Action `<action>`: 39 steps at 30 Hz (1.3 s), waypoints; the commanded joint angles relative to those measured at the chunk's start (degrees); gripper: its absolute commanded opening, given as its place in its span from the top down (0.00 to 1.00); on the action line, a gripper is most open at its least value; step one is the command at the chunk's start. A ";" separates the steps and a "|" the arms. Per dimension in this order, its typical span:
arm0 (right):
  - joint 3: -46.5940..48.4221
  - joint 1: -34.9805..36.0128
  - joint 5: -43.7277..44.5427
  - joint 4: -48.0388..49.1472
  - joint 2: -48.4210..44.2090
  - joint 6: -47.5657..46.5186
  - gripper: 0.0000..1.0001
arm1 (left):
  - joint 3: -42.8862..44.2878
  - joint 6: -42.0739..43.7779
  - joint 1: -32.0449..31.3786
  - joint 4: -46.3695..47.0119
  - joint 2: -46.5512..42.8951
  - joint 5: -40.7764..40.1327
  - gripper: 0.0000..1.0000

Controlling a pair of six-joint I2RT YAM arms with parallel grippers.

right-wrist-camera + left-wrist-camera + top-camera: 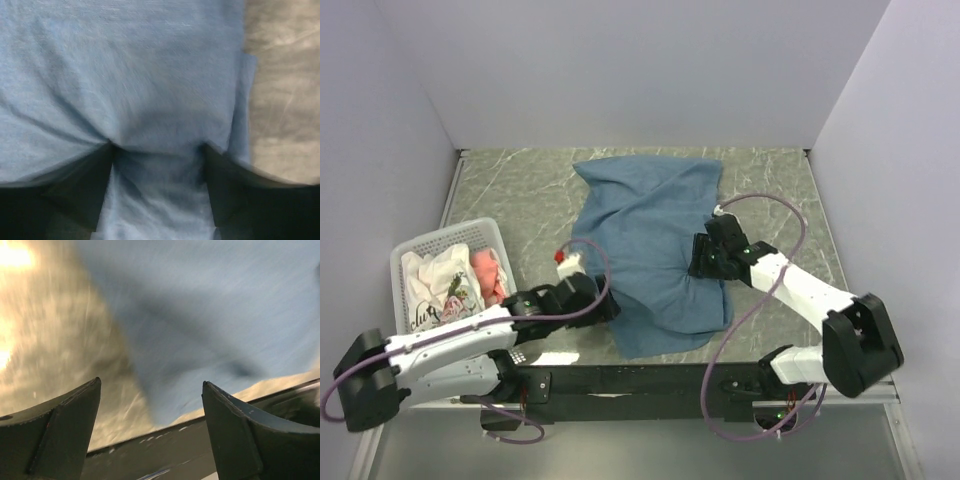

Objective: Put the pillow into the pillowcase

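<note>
Pillowcase [650, 240] of soft creased blue cloth on grey-veined marbled tabletop [520, 190]

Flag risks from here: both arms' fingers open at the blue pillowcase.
1. Right fingers press into the blue pillowcase, and the fabric puckers at their tips; lifting away could snag and drag it.
2. Its near corner lies by the front edge of the table, beside the left fingers; a nudge may pull it over.
3. No pillow visible: insertion unconfirmed.

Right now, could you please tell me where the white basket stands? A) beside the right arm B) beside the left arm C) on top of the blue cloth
B: the white basket sits by the left arm, apart from the blue cloth.
</note>
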 commanded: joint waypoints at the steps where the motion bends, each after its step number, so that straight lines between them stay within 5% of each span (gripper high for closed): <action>1: 4.54 0.53 -0.91 2.85 2.80 0.58 0.54 | -2.05 -6.53 -5.91 0.80 7.41 -4.17 0.12; 2: 5.42 0.44 -1.00 1.72 2.01 0.93 0.75 | -1.88 -6.54 -6.18 1.59 8.83 -4.43 0.12; 5: 10.77 0.53 -0.04 -2.75 -0.02 0.67 0.96 | -1.09 -4.08 -6.45 7.29 11.66 -5.92 0.14; 9: 19.90 0.53 -0.65 -7.60 -0.46 0.41 1.00 | 3.91 4.94 -5.84 12.40 12.62 -7.34 0.30; 10: 21.41 0.44 -0.56 -8.30 -0.63 0.32 1.00 | 5.23 6.54 -5.49 12.23 13.50 -6.29 0.50; 13: 28.26 0.27 1.28 -11.90 0.33 0.23 1.00 | 11.29 11.56 -5.31 7.85 12.64 -5.76 0.88; 15: 33.78 0.00 2.77 -14.45 1.82 -0.29 1.00 | 15.60 14.63 -5.05 2.78 10.79 -3.91 0.99; 24: 47.60 -1.32 2.34 -20.61 6.48 -1.09 1.00 | 40.29 25.35 2.59 -20.63 2.43 3.45 0.99; 28: 47.88 -1.41 4.52 -20.70 8.67 -1.79 1.00 | 50.39 29.67 15.04 -23.18 4.61 16.70 0.99; 34: 34.63 -2.37 0.33 -11.67 16.05 -1.88 1.00 | 38.51 30.03 18.95 -16.00 9.55 30.79 0.99; 36: 33.38 -3.16 -0.04 -11.47 20.95 -2.23 0.96 | 34.61 28.98 18.95 -11.16 9.81 33.26 0.83; 37: 32.94 -4.03 -0.38 -11.65 21.86 -2.75 0.83 | 31.73 28.54 18.95 -10.19 9.99 33.79 0.50; 39: 29.79 -4.74 -1.27 -10.25 19.69 -3.02 0.62 | 28.55 26.00 18.95 -8.09 9.29 31.43 0.36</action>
